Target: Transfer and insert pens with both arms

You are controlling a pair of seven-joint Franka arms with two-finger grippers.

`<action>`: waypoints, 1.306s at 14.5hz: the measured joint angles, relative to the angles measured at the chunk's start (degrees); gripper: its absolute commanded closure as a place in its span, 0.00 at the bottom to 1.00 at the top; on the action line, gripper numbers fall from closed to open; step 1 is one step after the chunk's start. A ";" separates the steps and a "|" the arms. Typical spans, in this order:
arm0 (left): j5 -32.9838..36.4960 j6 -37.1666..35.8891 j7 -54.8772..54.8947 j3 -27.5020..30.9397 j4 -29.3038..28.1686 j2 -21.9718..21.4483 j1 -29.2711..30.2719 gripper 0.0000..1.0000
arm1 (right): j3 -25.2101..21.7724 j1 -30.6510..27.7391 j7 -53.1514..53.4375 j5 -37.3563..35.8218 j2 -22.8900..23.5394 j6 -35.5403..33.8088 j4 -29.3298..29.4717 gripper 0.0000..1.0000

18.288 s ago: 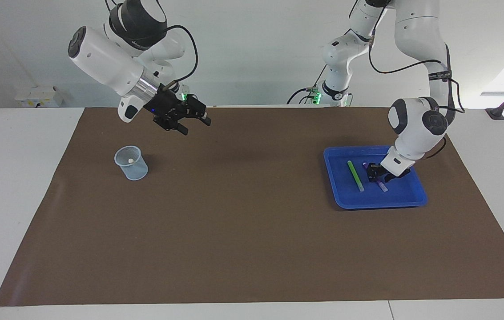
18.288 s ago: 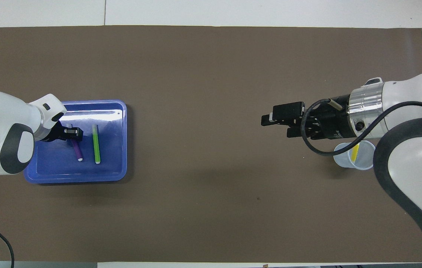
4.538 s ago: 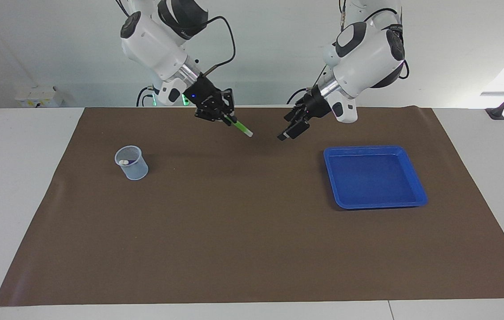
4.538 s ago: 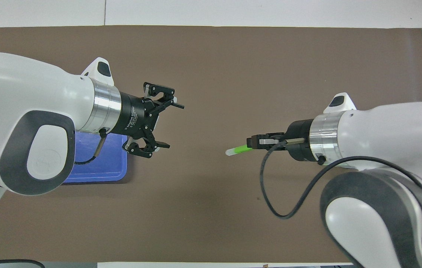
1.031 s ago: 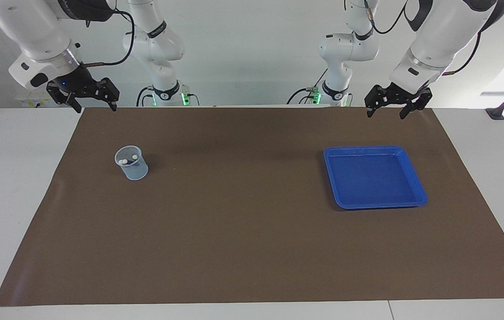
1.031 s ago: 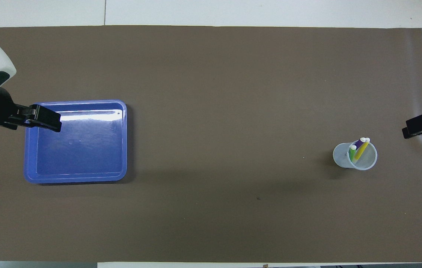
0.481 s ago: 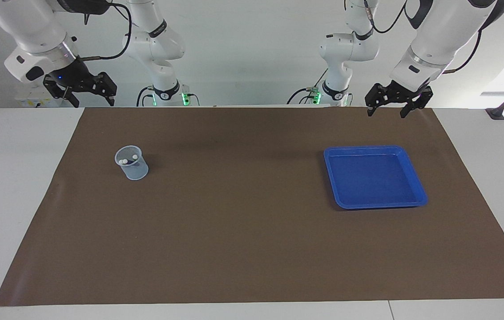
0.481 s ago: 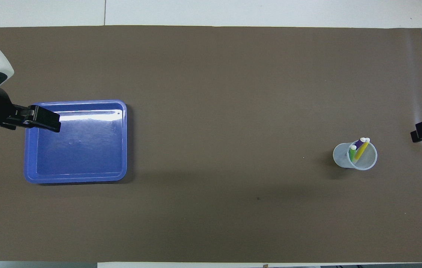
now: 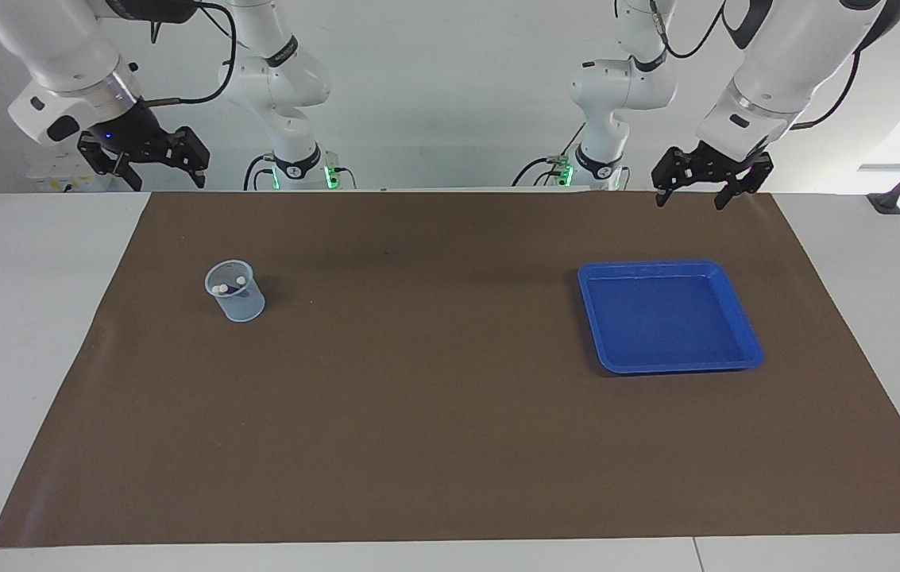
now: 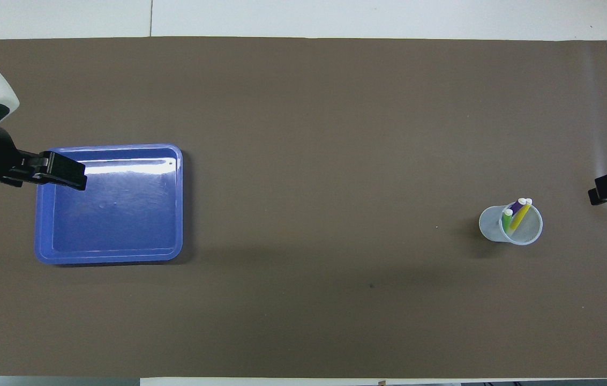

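The green pen [image 10: 506, 220], purple pen [image 10: 517, 205] and yellow pen [image 10: 521, 213] stood together in the clear cup [image 9: 235, 291] on the brown mat [image 9: 450, 413] toward the right arm's end of the surface. The blue tray [image 9: 745, 328] lay toward the left arm's end. The left end effector [image 9: 701, 184] hung open over the mat's robot-side edge; the right end effector [image 9: 154, 163], also open and holding nothing, hung raised at its own end.

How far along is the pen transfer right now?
It looks finished. The green pen, purple pen and yellow pen all stand in the clear cup, and the blue tray holds none. Nothing is in hand: the left gripper and right gripper hang raised at the robots' edge, jaws open. No step appears left.
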 measured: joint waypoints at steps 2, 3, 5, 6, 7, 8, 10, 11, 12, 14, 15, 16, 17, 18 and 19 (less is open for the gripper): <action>0.00 0.00 0.00 0.04 0.00 0.00 0.00 0.00 | -1.72 1.50 0.00 0.00 0.02 0.00 0.00 0.00; 0.00 0.00 0.00 0.09 0.00 0.00 0.00 0.00 | -1.99 1.77 0.00 0.00 0.03 0.00 0.00 0.00; 0.00 0.00 0.00 0.25 0.00 0.00 0.03 0.00 | -2.04 2.02 0.00 0.00 0.05 0.00 0.00 0.00; 0.00 0.00 0.00 0.31 0.00 0.00 0.05 0.00 | -2.04 2.11 0.00 0.00 0.06 0.00 0.00 0.00; 0.00 0.00 0.00 0.37 0.00 0.00 0.06 0.00 | -2.04 2.13 0.01 0.00 0.07 0.00 0.00 0.00; 0.00 0.00 0.00 0.43 0.00 0.00 0.07 0.00 | -2.05 2.13 0.01 0.00 0.07 0.00 0.00 0.00; 0.00 0.00 0.00 0.50 0.00 0.00 0.10 0.00 | -2.05 2.13 0.01 0.00 0.07 0.02 0.00 0.00; 0.00 0.00 0.00 0.50 0.00 0.00 0.10 0.00 | -2.05 2.13 0.01 0.00 0.07 0.03 0.00 0.00; 0.00 0.00 0.00 0.50 0.00 0.00 0.11 0.00 | -2.06 2.13 0.03 0.00 0.07 0.03 0.00 0.00; 0.00 0.00 0.00 0.50 0.00 0.00 0.11 0.00 | -2.26 2.04 0.05 0.00 0.07 0.03 0.00 0.00; 0.00 0.00 0.00 0.51 0.00 0.00 0.11 0.00 | -2.37 1.98 0.05 0.00 0.07 0.03 0.00 0.00; 0.00 0.00 0.00 0.51 0.00 0.00 0.11 0.00 | -2.46 1.96 0.05 0.00 0.07 0.03 0.00 0.00; 0.00 0.00 0.00 0.51 0.00 0.00 0.11 0.00 | -2.52 1.96 0.15 0.00 0.07 0.04 0.00 0.00; 0.00 0.00 0.00 0.51 0.00 0.00 0.11 0.00 | -2.53 1.96 0.83 0.00 0.07 0.05 0.00 0.00; 0.00 0.00 0.00 0.51 0.00 0.00 0.11 0.00 | -2.53 1.96 1.86 0.00 0.07 0.07 0.00 0.00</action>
